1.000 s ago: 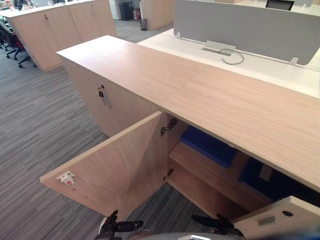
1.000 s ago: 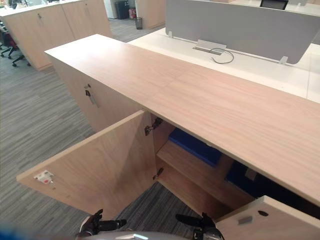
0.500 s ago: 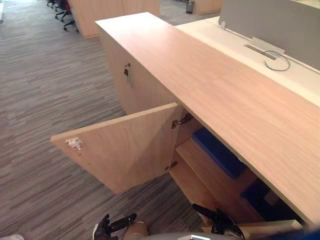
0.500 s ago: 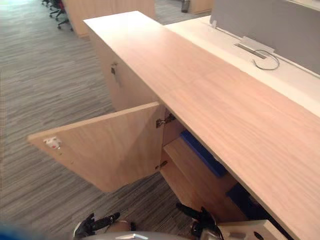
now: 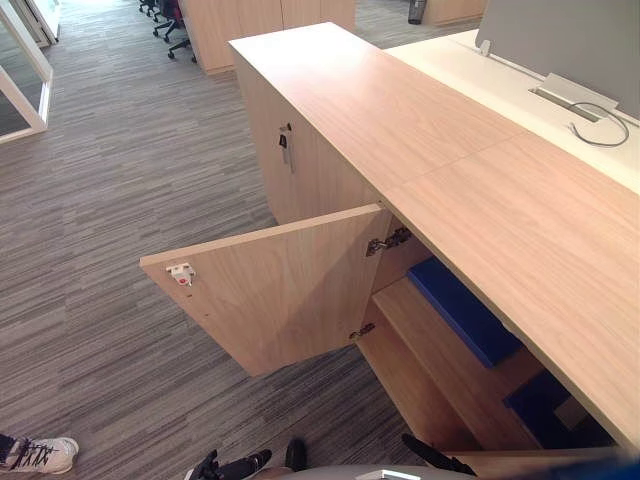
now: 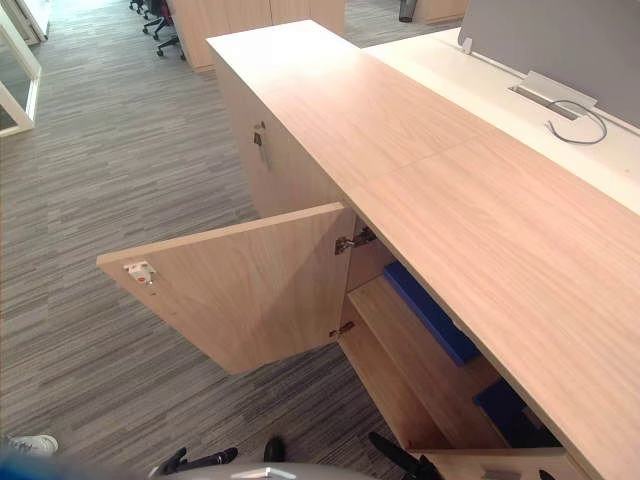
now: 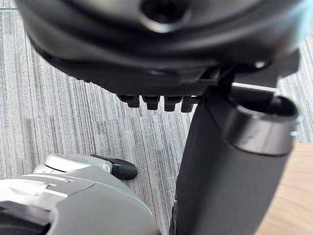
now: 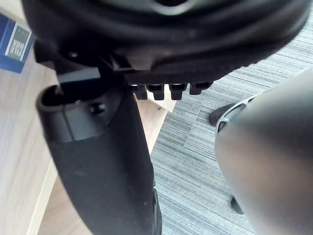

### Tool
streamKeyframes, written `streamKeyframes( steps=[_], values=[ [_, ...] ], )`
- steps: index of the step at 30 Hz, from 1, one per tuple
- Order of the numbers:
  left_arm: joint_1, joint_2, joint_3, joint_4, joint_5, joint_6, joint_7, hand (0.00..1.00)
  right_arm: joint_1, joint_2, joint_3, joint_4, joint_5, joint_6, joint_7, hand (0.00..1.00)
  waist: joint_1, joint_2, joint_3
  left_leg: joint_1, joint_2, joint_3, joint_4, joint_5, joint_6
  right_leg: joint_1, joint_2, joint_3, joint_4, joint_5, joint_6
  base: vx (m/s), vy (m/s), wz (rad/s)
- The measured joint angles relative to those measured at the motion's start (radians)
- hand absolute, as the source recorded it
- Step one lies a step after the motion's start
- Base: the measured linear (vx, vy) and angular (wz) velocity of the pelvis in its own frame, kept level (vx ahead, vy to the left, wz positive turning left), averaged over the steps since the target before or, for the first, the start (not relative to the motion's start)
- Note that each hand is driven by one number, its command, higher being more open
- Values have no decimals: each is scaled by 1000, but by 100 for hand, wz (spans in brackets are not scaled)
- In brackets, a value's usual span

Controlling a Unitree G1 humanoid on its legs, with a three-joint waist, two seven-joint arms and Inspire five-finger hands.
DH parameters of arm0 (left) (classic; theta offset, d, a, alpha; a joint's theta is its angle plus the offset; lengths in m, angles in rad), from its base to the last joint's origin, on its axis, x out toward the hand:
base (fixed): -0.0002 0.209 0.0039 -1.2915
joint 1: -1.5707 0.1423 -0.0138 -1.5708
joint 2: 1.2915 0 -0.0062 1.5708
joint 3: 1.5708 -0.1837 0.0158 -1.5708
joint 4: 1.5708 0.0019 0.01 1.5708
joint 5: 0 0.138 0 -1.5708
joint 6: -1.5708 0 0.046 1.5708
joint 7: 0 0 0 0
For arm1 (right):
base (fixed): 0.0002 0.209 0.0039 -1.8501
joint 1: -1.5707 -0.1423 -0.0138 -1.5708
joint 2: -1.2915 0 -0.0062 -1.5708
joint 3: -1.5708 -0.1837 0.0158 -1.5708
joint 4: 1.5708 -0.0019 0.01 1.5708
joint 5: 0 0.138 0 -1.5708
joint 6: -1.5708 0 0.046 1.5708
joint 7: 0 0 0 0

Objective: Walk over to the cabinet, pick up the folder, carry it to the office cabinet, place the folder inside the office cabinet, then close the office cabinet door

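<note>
The long wooden office cabinet (image 5: 430,150) runs along my right. Its left door (image 5: 290,295) hangs wide open over the carpet, and the edge of a second open door (image 6: 490,466) shows at the bottom. A blue folder (image 5: 465,312) lies flat on the shelf inside, and another blue folder (image 5: 540,400) sits further right under the top. My left hand (image 5: 228,467) and right hand (image 5: 432,458) hang low at the bottom edge, short of the cabinet. Both are open and hold nothing, with fingers straight and thumbs out (image 7: 230,161) (image 8: 107,161).
A closed cabinet door with a key (image 5: 287,150) lies beyond the open one. A white desk with a grey partition (image 5: 560,40) stands behind the cabinet. A person's shoe (image 5: 35,452) rests on the carpet at lower left. Office chairs (image 5: 170,15) and more cabinets stand far back.
The camera has turned left, so the cabinet sits further right and more carpet shows. The shoe has come into view. Both hands show lower in the picture.
</note>
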Motion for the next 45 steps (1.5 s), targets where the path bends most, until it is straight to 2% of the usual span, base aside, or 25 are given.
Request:
streamKeyframes(
  steps=[4, 9, 12, 15, 18, 22, 30, 36, 40, 44, 45],
  values=[
    [-15, 1, 19, -11, 3, 17, -3, 100, -1, -1, -1, -1, -17, 2, 9, 100, 0, 1, 4, 22, 1, 14, 0, -15, -2, 24, 1, 9, -16, 1, 0, 26, -4, -10],
    [-48, 23, 25, -176, 28, 43, -2, 100, -1, -10, -2, -3, -41, 11, 9, 100, 0, 8, 11, 29, 8, 29, 0, -28, -11, 27, 9, 25, -26, 4, -5, 15, -11, -10],
    [-149, 89, 91, -197, 76, 44, 13, 100, 0, -19, -1, -9, -41, 13, 10, 100, -2, 19, 20, 51, 19, 51, 0, -41, -17, 41, 17, 49, -27, 8, -12, 24, -8, -20],
    [-213, 159, 100, -199, 103, 46, 44, 100, 2, -18, -1, -17, -41, 14, 14, 100, -6, 22, 21, 58, 36, 66, 0, -46, -24, 36, 33, 69, -21, 18, -27, 12, -12, -18],
    [-258, 194, 102, -205, 104, 53, 59, 100, 11, -18, -1, -20, -41, 18, 20, 100, -7, 28, 24, 73, 56, 84, 1, -48, -27, 35, 51, 92, -4, 32, -46, 4, -15, -14],
    [-271, 194, 112, -207, 142, 76, 86, 100, 36, -20, 0, -43, -41, 27, 32, 100, -6, 38, 29, 83, 72, 109, 6, -48, -28, 16, 62, 121, 32, 39, -55, -8, -3, -16],
    [-293, 195, 163, -159, 132, 86, 84, 100, 68, -24, 0, -51, -41, 30, 41, 100, 0, 48, 26, 88, 87, 150, 7, -47, -29, -15, 73, 173, 61, 50, -58, -50, 3, -17],
    [-323, 195, 222, -77, 79, 88, 65, 100, 108, -29, -5, -60, -41, 32, 48, 100, 6, 67, 1, 89, 99, 186, 6, -45, -26, -38, 79, 209, 61, 64, -56, -94, 5, -22],
    [-334, 195, 224, -73, 92, 89, 57, 100, 136, -27, -5, -69, -41, 30, 51, 100, 11, 77, -13, 83, 99, 187, 1, -31, -24, -46, 78, 208, 57, 62, -55, -136, -14, -6],
    [-323, 195, 145, -220, 196, 114, 89, 100, 163, -17, 0, -98, -38, 22, 51, 100, 21, 67, -17, 63, 81, 163, 0, -7, -21, -47, 60, 191, 42, 30, -40, -144, -16, 19],
    [-295, 196, 120, -303, 259, 114, 102, 100, 171, -17, 4, -106, -38, 12, 51, 100, 23, 71, -18, 58, 81, 154, 0, -5, -25, -45, 60, 177, 42, 29, -40, -87, -12, 28]
  ],
)
